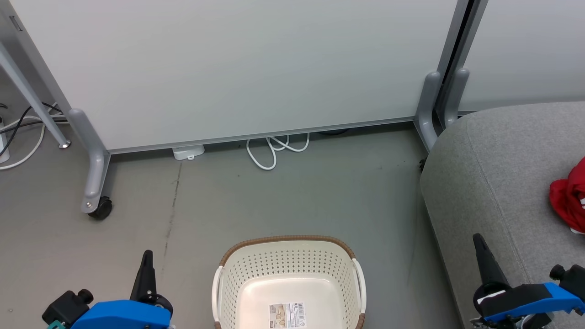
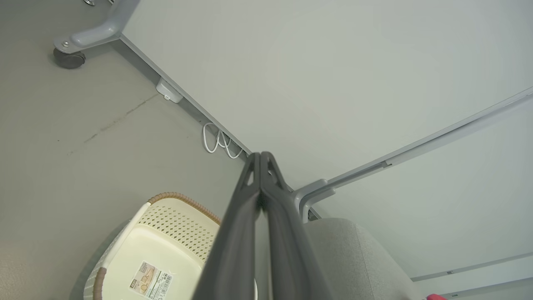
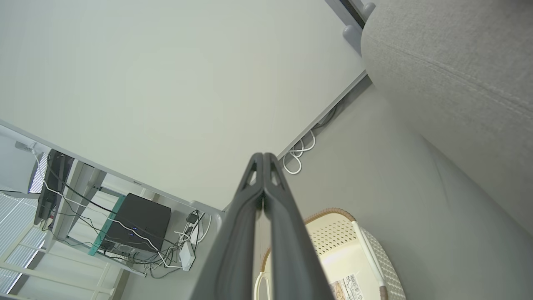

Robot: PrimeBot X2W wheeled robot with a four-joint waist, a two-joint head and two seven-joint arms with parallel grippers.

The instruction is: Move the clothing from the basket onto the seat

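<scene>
In the head view, the left gripper (image 1: 147,260), fingers pressed together and holding nothing, sits just left of the cream laundry basket (image 1: 288,238), whose bare bottom carries a barcode label (image 1: 286,315). The right gripper (image 1: 480,244), likewise closed and holding nothing, stands over the near edge of the grey seat (image 1: 493,173), with the red clothing (image 1: 569,201) on the seat beyond it to its right. The left wrist view puts the basket (image 2: 175,216) below-left of the joined fingers and adds a partition caster (image 2: 68,58) far left. The right wrist view has the basket (image 3: 333,233) under the meeting fingertips, the seat (image 3: 449,75) upper right, and adds a black box (image 3: 137,221) among tangled cables.
</scene>
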